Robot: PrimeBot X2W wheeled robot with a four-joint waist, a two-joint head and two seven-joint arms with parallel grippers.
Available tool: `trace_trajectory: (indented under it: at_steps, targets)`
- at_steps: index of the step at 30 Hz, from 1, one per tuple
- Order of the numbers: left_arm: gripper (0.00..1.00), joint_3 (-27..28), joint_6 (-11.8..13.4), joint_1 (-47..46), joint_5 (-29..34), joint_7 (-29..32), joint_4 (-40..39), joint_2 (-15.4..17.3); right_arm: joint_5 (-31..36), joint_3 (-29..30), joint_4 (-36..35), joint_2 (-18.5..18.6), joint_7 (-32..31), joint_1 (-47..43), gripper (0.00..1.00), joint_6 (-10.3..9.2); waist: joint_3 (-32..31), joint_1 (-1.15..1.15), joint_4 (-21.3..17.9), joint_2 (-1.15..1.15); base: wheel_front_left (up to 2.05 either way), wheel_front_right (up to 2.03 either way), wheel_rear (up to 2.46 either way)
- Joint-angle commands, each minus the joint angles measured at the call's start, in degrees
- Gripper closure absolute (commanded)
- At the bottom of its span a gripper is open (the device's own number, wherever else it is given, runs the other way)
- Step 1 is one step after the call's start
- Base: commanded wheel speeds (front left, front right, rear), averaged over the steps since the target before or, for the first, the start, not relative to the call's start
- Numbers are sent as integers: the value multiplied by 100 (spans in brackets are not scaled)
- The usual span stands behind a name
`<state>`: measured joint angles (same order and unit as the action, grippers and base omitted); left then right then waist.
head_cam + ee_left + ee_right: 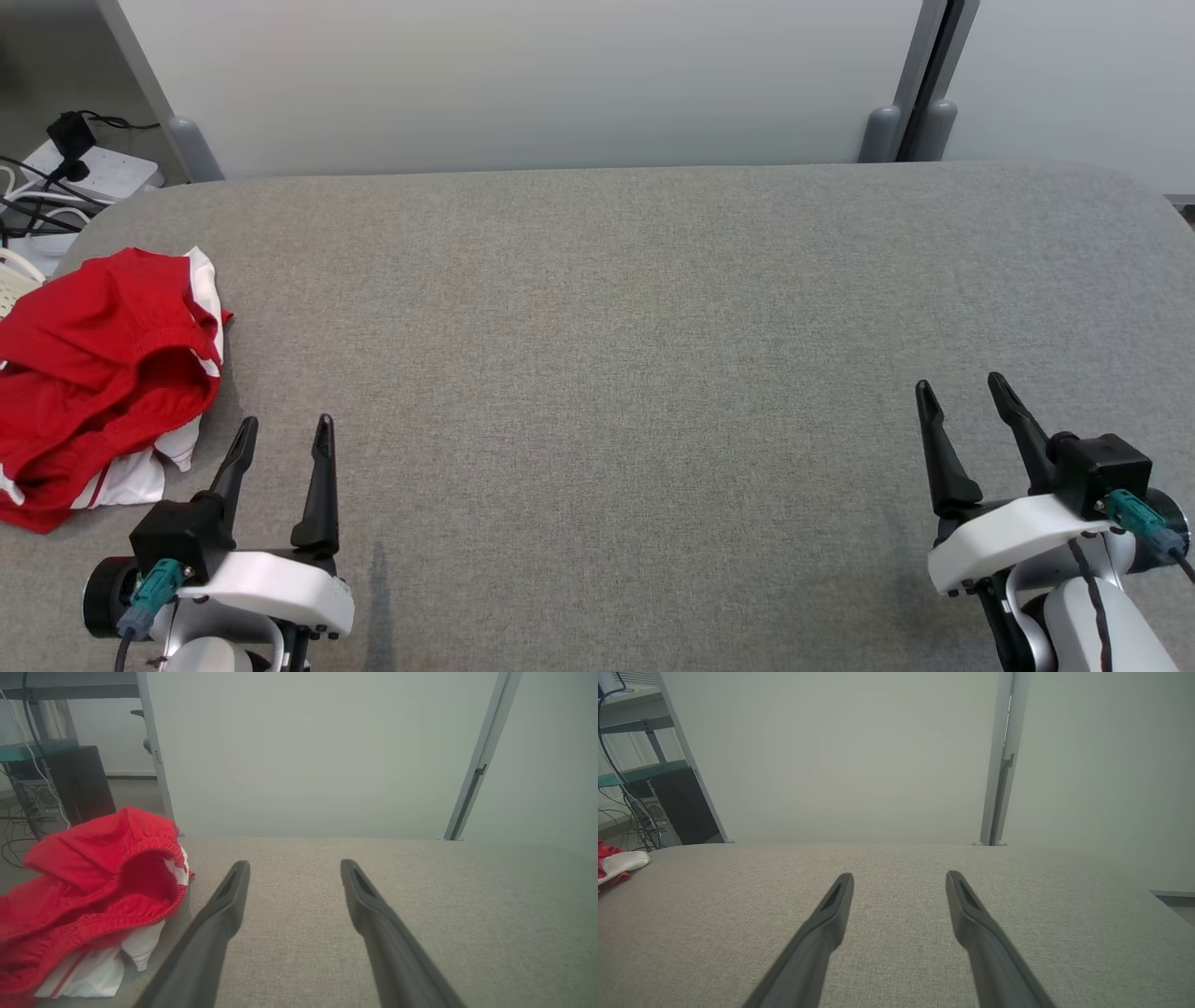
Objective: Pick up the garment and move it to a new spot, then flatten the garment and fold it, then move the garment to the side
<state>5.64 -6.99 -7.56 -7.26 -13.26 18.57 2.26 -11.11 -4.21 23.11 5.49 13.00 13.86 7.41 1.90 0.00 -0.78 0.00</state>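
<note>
left gripper (286,425) wide, empty, parked raised at near-left of surface (607,355), just right of garment (103,364), not touching; looks staged for first grab. right gripper (961,385) wide too, empty, near-right, well apart from garment. garment at left edge of surface, crumpled heap, partly overhanging. soft red fabric, gathered elastic waistband, white panels with thin red stripes. surface grey woven cloth, matte, rounded corners. pickup not yet begun.
</note>
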Motion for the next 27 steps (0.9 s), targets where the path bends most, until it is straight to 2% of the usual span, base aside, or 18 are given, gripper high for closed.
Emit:
trace_trajectory:
  at_steps: [1,6,20,27]
  targets:
    - [0,197,30,-319,232,-99,-105,77,224,-91,-115,54,124,233,0,7,-1,0,3,0,0,0,0]
    - [0,225,67,-329,556,-174,-43,79,568,-15,-98,35,200,245,0,8,-8,0,-12,0,0,0,0]
    - [0,338,167,-312,449,-174,143,68,621,266,-99,-64,200,172,0,8,-10,0,-9,0,0,0,0]
    - [0,418,211,-337,405,-174,166,65,615,187,-162,-93,200,170,0,8,20,0,68,0,0,0,0]
